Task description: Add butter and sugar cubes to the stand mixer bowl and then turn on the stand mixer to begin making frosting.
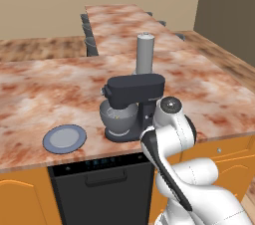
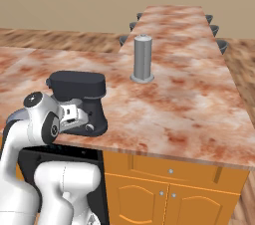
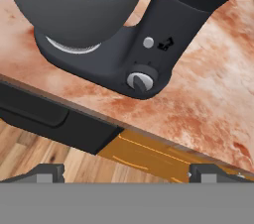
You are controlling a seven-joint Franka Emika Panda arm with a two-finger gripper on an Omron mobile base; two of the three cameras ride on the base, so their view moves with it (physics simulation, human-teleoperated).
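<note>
On a marbled kitchen counter (image 1: pixel 40 89), the empty gripper (image 3: pixel 126 171), jaws wide, faced the stand mixer (image 3: pixel 149 34)'s small, stiff-looking side knob (image 3: pixel 140 81).

We are in a home kitchen, a rendered one. We see a long counter (image 1: pixel 45 89) of reddish-brown marbled stone that runs on into a peninsula toward the far wall, with dark stools (image 1: pixel 91 45) tucked along its edges. Under the counter we find orange wooden cabinet doors (image 2: pixel 169 191) with small round knobs, and a black dishwasher front (image 1: pixel 102 189) with a handle and a control strip. On the stone stand the stand mixer (image 1: pixel 133 104) with its grey bowl (image 1: pixel 118 118), a flat blue-grey plate (image 1: pixel 64 138) and a tall grey cylinder (image 2: pixel 143 58). The floor is wood planks (image 3: pixel 30 156) and the walls are plain beige.
</note>
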